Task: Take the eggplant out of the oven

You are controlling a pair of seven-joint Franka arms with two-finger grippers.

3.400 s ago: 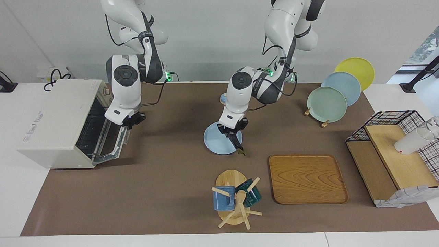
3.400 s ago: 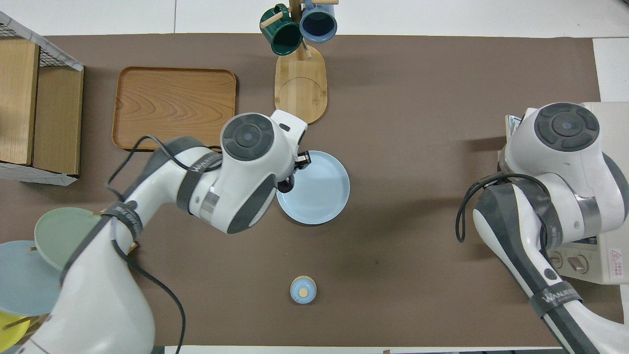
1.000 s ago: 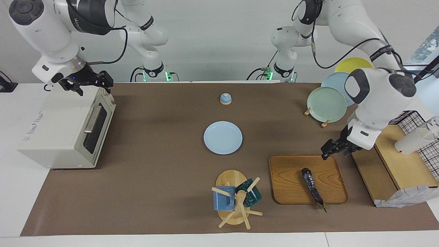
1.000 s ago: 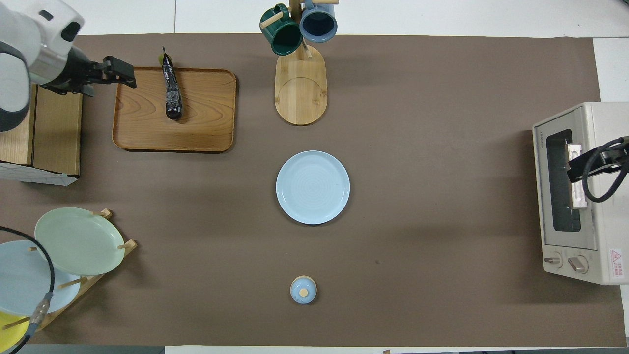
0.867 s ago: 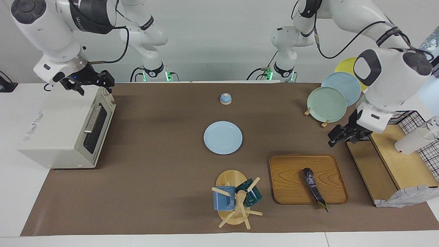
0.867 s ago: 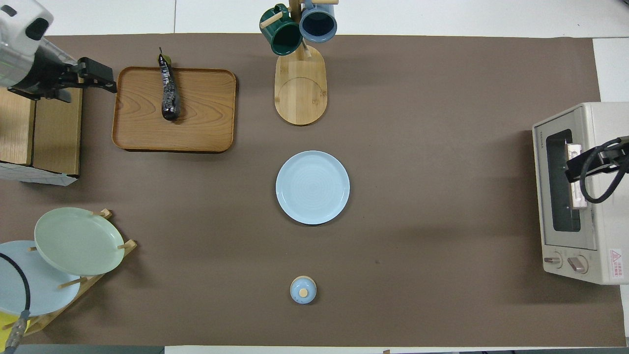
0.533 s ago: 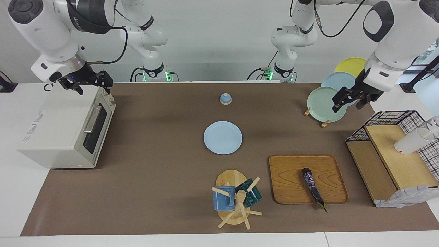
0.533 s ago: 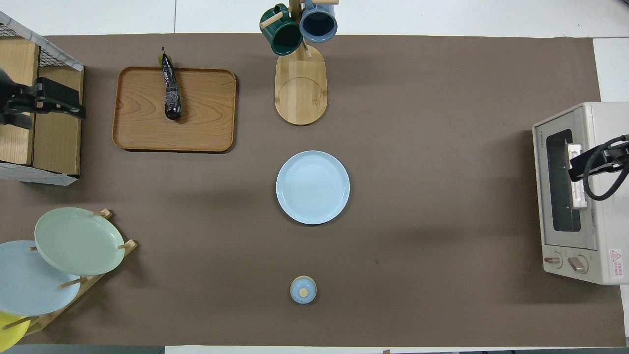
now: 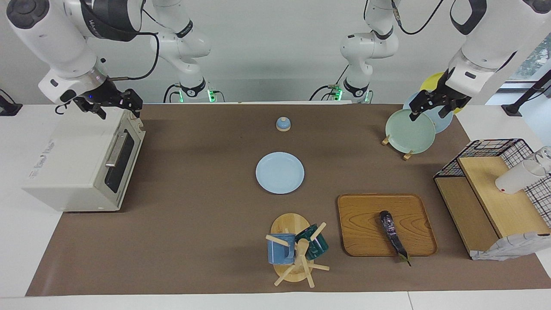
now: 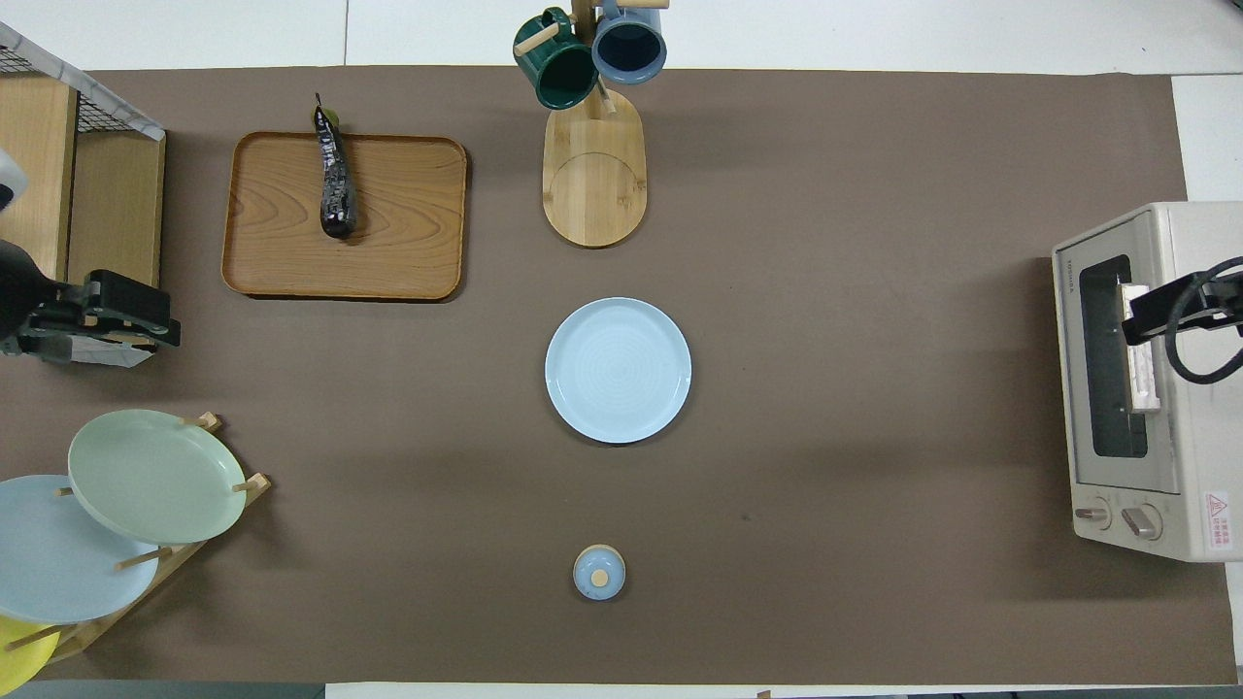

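Observation:
The dark purple eggplant [image 9: 391,234] lies on the wooden tray [image 9: 366,215], its green stem tip over the tray's edge farther from the robots; it also shows in the overhead view [image 10: 332,180]. The cream-white oven [image 9: 73,159] stands at the right arm's end of the table with its glass door shut [image 10: 1107,359]. My right gripper [image 9: 116,105] hangs open and empty over the oven's top edge above the door. My left gripper [image 9: 431,107] is open and empty, raised over the plate rack, well apart from the eggplant.
A light blue plate [image 9: 280,172] lies mid-table, a small blue lidded knob [image 9: 283,124] nearer the robots. A mug tree [image 9: 297,249] with two mugs stands beside the tray. A plate rack [image 9: 411,131] and a wire-and-wood shelf [image 9: 490,193] stand at the left arm's end.
The oven door went from open to shut, and the eggplant went from my left gripper to the tray. Since then my left gripper has risen and drawn back over the plate rack.

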